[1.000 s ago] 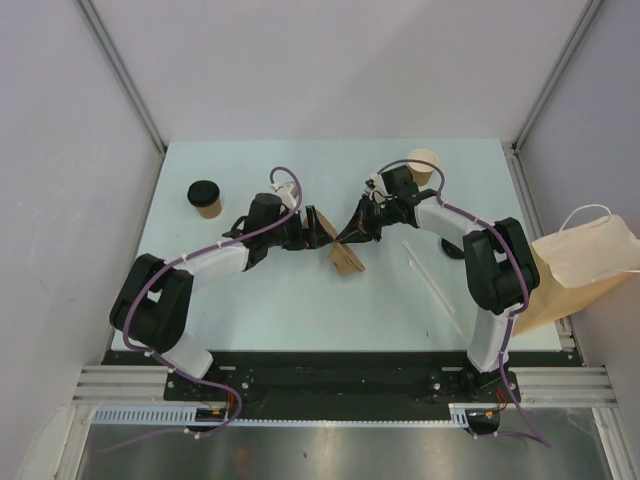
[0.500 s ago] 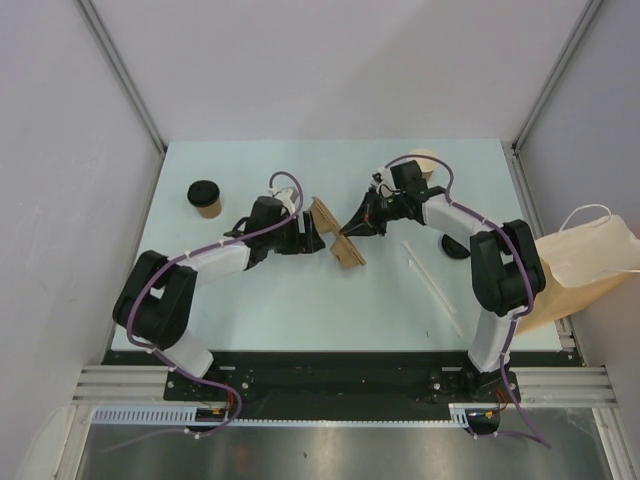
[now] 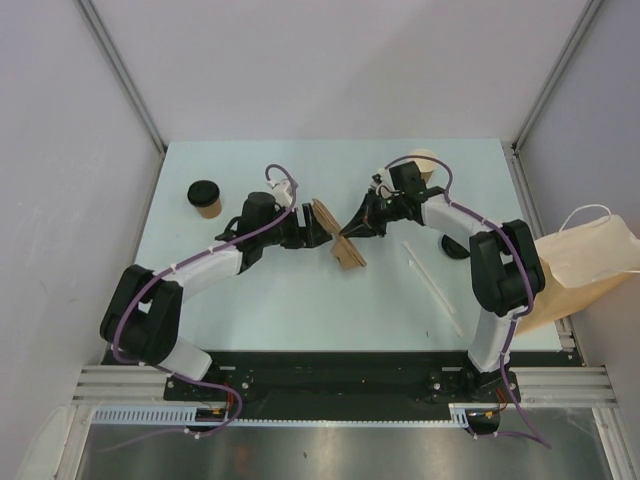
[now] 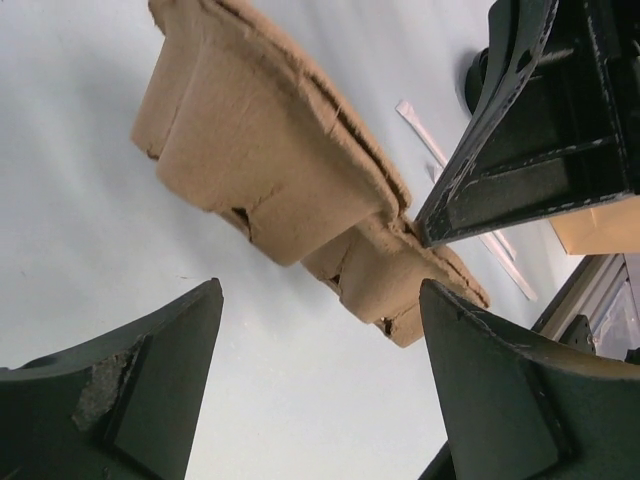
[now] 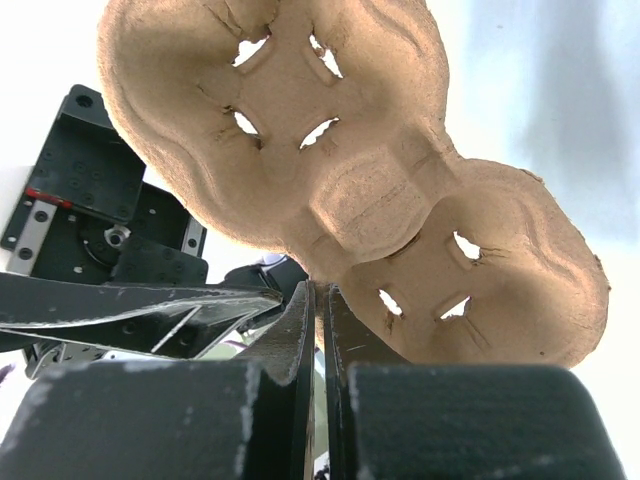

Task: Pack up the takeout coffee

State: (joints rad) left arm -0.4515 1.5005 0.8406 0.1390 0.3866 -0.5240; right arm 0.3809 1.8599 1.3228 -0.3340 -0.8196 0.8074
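A kraft cup with a black lid [image 3: 204,197] stands at the table's far left. A second, open kraft cup [image 3: 424,163] stands at the back, partly hidden behind my right arm. The brown cardboard cup carrier [image 3: 344,250] is tipped up on edge mid-table. My right gripper [image 3: 351,227] is shut on its rim, and the right wrist view shows the fingers [image 5: 322,300] pinching the carrier [image 5: 350,170]. My left gripper [image 3: 318,230] stands open right beside the carrier [image 4: 270,170], with its open gripper [image 4: 320,300] apart from it and holding nothing.
A thin white straw [image 3: 432,284] lies right of centre. A black round lid [image 3: 455,250] shows partly under my right arm. The brown paper bag with white handles [image 3: 585,262] lies over the table's right edge. Grey walls enclose the back and sides.
The carrier has been tipped more upright by my right gripper. My left arm has risen slightly, with its jaws still open.
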